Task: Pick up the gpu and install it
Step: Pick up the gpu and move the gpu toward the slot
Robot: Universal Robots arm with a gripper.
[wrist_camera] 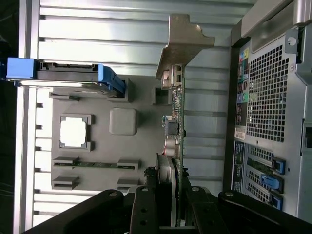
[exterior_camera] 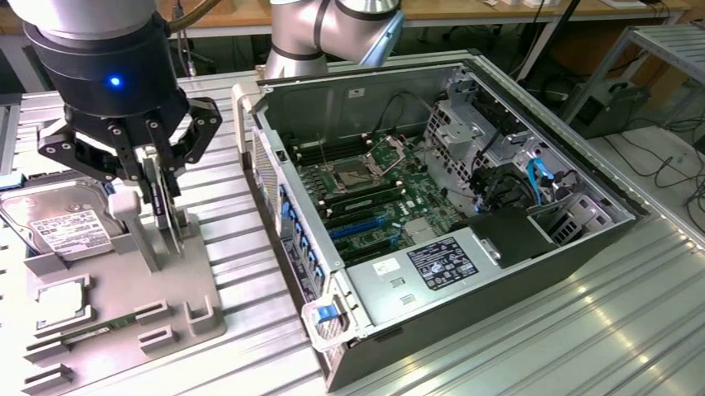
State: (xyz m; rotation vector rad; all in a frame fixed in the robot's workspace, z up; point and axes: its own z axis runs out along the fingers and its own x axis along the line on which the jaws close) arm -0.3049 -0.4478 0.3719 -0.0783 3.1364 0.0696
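The gpu (exterior_camera: 167, 219) hangs on edge as a thin card between the fingers of my gripper (exterior_camera: 158, 194), which is shut on it above the grey holder tray (exterior_camera: 204, 276) at the exterior view's left. In the wrist view the gpu (wrist_camera: 178, 122) shows edge-on, green board with a dark heatsink beside it and its silver end bracket (wrist_camera: 184, 41) at the far end. My gripper (wrist_camera: 171, 207) clamps it from both sides. I cannot tell whether the card's lower edge is clear of the tray's slot.
The open computer case (exterior_camera: 600, 186) lies to the exterior view's right, its motherboard (exterior_camera: 364, 198) with blue slots exposed. On the tray sit a hard drive (exterior_camera: 61, 223), a processor (exterior_camera: 61, 301) and a memory stick (exterior_camera: 99, 330). The table is ribbed aluminium (exterior_camera: 573, 330).
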